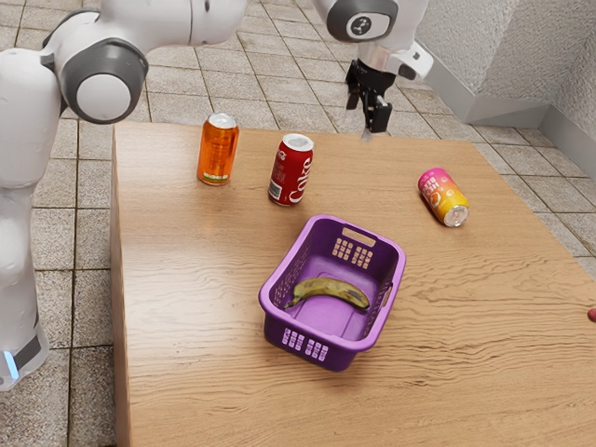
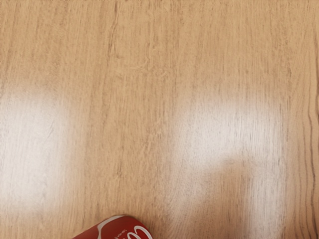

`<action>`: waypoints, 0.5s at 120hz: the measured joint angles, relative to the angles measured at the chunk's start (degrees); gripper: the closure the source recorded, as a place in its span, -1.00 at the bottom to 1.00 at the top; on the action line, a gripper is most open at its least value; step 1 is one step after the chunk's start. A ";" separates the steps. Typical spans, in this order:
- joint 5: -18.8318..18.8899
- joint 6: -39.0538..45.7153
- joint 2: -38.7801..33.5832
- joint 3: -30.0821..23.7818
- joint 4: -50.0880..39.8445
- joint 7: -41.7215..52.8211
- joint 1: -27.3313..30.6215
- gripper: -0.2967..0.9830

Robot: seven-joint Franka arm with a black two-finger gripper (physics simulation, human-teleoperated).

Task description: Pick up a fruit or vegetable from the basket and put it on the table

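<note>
Noted orange cylindrical metal can (image 1: 217, 154), upright, near upright red cylindrical metal Coke can (image 1: 291, 172). Logged pink-and-yellow cylindrical metal can (image 1: 442, 197) on its side. Recorded small rounded red object (image 1: 592, 315), cut off; grey square floor tiles (image 1: 172, 98); rough pale wall (image 1: 466, 47).

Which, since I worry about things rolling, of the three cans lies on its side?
The pink-and-yellow can; the orange can and red Coke can stand upright.
</note>
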 joint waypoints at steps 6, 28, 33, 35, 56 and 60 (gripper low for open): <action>0.39 0.09 0.04 0.01 0.06 0.17 0.00 -0.54; 0.25 0.33 -0.99 -0.37 0.20 0.67 -0.51 -0.54; -0.29 0.48 -0.80 -0.43 0.13 0.71 -0.63 -0.54; -0.47 0.64 -0.57 -0.45 0.05 0.73 -0.63 -0.54; -2.13 2.22 0.79 -0.48 -3.78 0.99 -2.94 -0.54; -2.37 2.39 0.80 -0.48 -4.40 1.05 -4.13 -0.54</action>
